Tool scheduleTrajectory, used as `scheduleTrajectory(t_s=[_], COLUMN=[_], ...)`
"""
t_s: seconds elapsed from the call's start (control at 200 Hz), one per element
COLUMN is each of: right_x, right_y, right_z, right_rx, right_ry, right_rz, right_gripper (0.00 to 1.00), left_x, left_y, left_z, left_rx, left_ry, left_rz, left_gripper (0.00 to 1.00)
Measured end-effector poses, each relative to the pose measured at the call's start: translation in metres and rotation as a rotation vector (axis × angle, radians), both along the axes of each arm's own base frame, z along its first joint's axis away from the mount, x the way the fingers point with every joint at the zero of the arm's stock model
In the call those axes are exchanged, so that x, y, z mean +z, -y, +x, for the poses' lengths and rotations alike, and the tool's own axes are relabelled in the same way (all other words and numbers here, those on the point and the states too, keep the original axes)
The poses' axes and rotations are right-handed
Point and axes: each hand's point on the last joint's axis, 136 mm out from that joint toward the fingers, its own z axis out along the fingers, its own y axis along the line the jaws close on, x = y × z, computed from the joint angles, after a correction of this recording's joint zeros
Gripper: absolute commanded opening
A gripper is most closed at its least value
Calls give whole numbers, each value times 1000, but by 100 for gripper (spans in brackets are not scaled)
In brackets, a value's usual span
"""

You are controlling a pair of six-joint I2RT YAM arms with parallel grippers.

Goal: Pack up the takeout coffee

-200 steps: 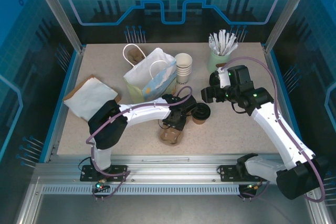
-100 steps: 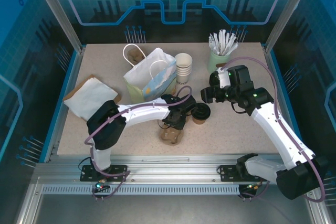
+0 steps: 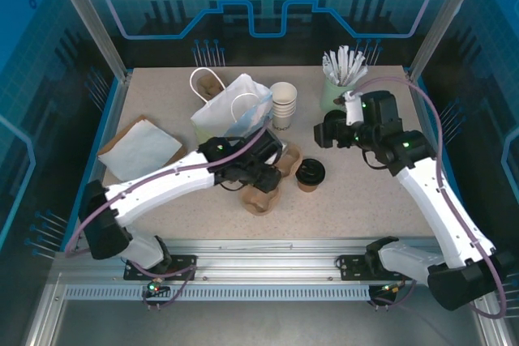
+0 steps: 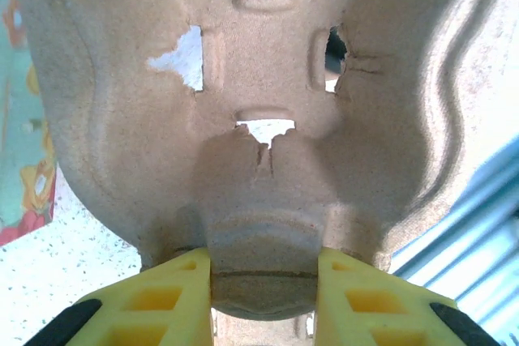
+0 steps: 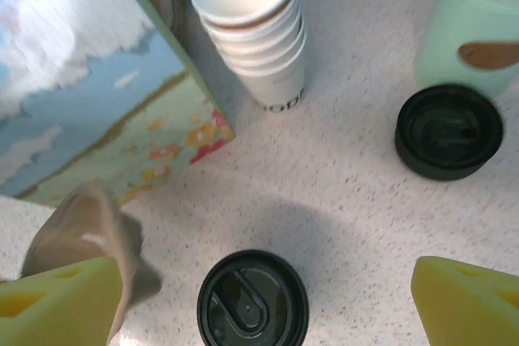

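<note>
The takeout coffee, a brown cup under a black lid, stands upright mid-table. In the right wrist view its lid lies low between my right gripper's wide-open yellow fingers, untouched. From above, that right gripper hovers just behind the cup. My left gripper is shut on a brown pulp cup carrier. In the left wrist view its fingers clamp the narrow middle of the carrier, and the left gripper holds it tilted. An edge of the carrier shows beside the coffee.
A flowered paper bag stands open at the back, left of a stack of white cups. A green cup of stirrers is back right, with a loose black lid before it. Napkins lie at left.
My left jaws closed further on the carrier, and the left arm swung its elbow down and left, lifting the carrier. My right gripper rose and drew back a little, still open.
</note>
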Motion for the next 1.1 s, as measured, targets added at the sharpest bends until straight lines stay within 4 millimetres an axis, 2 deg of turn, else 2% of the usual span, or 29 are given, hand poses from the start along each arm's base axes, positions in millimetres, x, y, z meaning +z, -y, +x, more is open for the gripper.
scheduleTrajectory(t_s=[0.15, 0.255, 0.43, 0.495, 0.585, 0.695, 0.795, 0.935, 1.101], right_x=[38, 54, 61, 56, 50, 46, 41, 25, 7], right_y=[17, 14, -18, -34, -60, -87, -108, -135, -159], right_z=[3, 2, 12, 18, 28, 46, 70, 97, 119], right_rx=[-74, -59, 60, 108, 175, 227, 258, 295, 333], right_ry=[86, 119, 98, 73, 40, 5, -13, -51, -91], right_rz=[21, 50, 132, 150, 171, 204, 232, 250, 256], right_gripper=[93, 92, 91, 90, 88, 82, 78, 73, 66], left_x=[72, 130, 217, 243, 267, 276, 264, 238, 214], left_y=[2, -11, -62, -81, -105, -132, -147, -149, -143], left_z=[2, 14, 40, 46, 54, 73, 97, 128, 141], left_rx=[-70, -65, 42, 81, 126, 188, 230, 234, 206], left_ry=[112, 227, 424, 489, 564, 614, 603, 542, 493], left_rz=[-103, -171, -243, -256, -253, -213, -159, -118, -82], left_gripper=[29, 29, 29, 29, 27, 25, 25, 25, 24])
